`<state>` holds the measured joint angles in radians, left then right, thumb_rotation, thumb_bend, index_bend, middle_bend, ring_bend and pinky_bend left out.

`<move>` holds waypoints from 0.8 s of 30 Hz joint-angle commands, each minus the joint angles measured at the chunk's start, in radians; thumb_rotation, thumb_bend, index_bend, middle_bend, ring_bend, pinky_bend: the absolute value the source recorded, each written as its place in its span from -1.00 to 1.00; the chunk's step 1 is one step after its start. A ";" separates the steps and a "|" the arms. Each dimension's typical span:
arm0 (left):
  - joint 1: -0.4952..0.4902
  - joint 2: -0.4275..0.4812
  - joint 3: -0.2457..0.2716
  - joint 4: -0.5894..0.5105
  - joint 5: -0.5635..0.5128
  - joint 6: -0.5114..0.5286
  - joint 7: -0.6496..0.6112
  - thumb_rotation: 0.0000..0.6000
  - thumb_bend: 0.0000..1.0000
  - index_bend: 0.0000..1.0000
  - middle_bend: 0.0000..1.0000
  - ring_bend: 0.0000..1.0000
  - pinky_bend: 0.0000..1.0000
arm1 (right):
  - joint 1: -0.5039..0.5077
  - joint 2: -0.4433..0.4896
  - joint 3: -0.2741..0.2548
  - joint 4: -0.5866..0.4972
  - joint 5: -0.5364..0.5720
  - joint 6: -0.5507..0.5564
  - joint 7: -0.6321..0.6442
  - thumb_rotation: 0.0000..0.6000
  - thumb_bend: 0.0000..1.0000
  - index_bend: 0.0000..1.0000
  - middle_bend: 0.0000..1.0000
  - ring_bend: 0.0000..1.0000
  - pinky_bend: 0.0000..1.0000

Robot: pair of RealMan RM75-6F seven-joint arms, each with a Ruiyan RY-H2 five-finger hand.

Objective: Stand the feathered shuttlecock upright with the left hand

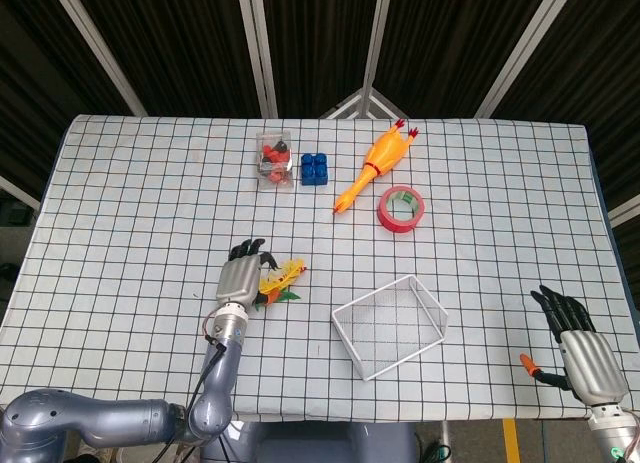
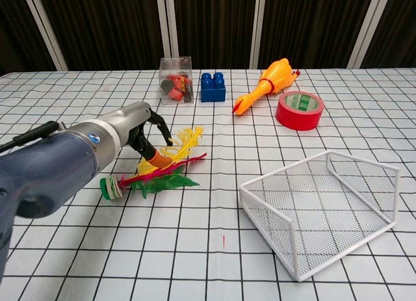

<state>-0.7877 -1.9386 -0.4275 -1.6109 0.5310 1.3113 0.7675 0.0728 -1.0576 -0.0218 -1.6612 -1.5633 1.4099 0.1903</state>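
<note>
The feathered shuttlecock [image 2: 162,172] lies on its side on the checked tablecloth, with its green-and-white base [image 2: 110,187] pointing left and its yellow, red and green feathers fanned to the right. My left hand [image 2: 133,132] hovers over its left half with fingers apart, and the orange thumb tip sits down among the yellow feathers. I see no grip on it. In the head view the left hand [image 1: 241,276] covers only the base end of the shuttlecock [image 1: 284,277]. My right hand [image 1: 583,355] rests open near the table's front right corner, far from it.
A white wire basket [image 2: 322,210] stands just right of the shuttlecock. At the back are a clear box of small parts [image 2: 176,80], a blue brick [image 2: 213,86], an orange rubber chicken [image 2: 270,80] and a red tape roll [image 2: 299,110].
</note>
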 commanded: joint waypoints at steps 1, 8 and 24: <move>-0.006 -0.009 -0.009 0.002 -0.017 -0.014 -0.012 1.00 -0.13 -0.19 -0.84 -1.00 -1.00 | 0.000 0.000 0.000 0.000 0.000 0.000 0.000 1.00 -0.32 -1.00 -1.00 -1.00 -1.00; -0.016 -0.022 -0.003 0.015 -0.037 -0.027 -0.019 1.00 0.05 -0.08 -0.80 -1.00 -1.00 | 0.000 0.002 0.001 0.000 0.001 0.000 0.006 1.00 -0.32 -1.00 -1.00 -1.00 -1.00; -0.008 -0.001 -0.003 -0.010 -0.046 -0.020 -0.050 1.00 0.23 0.07 -0.77 -1.00 -1.00 | -0.001 0.002 0.001 -0.002 0.001 0.001 0.004 1.00 -0.32 -1.00 -1.00 -1.00 -1.00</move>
<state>-0.7971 -1.9417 -0.4298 -1.6176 0.4879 1.2909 0.7203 0.0722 -1.0554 -0.0207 -1.6635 -1.5618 1.4106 0.1940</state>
